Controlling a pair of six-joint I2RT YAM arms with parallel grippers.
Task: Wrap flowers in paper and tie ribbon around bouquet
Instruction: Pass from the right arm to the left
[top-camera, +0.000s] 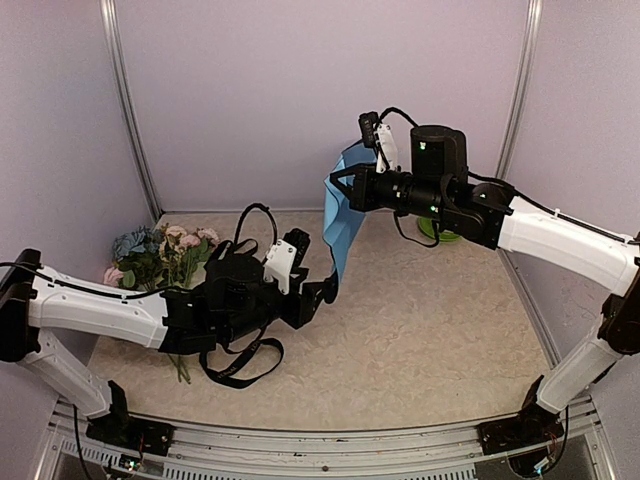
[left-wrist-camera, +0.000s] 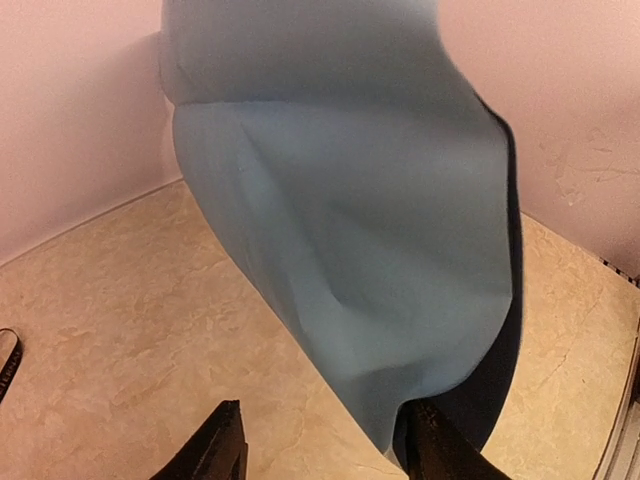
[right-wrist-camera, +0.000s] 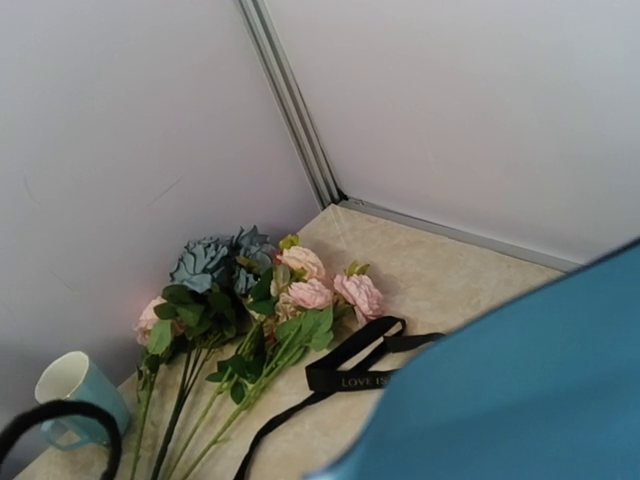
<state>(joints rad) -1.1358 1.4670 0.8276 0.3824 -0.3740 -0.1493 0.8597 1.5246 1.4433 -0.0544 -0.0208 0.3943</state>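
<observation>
nothing wrapped or tied yet: my right gripper (top-camera: 342, 186) is clamped on the paper (top-camera: 345, 228) hanging below it, left gripper (left-wrist-camera: 325, 440) jaws apart at its lower tip, flowers (right-wrist-camera: 260, 300) and ribbon (right-wrist-camera: 360, 378) loose behind the left gripper.

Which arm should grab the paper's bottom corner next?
Left, probably. The left gripper is open right beside the hanging paper's lower corner, while the right gripper is busy pinching its top.

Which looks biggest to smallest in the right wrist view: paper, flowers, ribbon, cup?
1. paper, though it is nearest the camera
2. flowers
3. ribbon, long but thin
4. cup, partly hidden
</observation>
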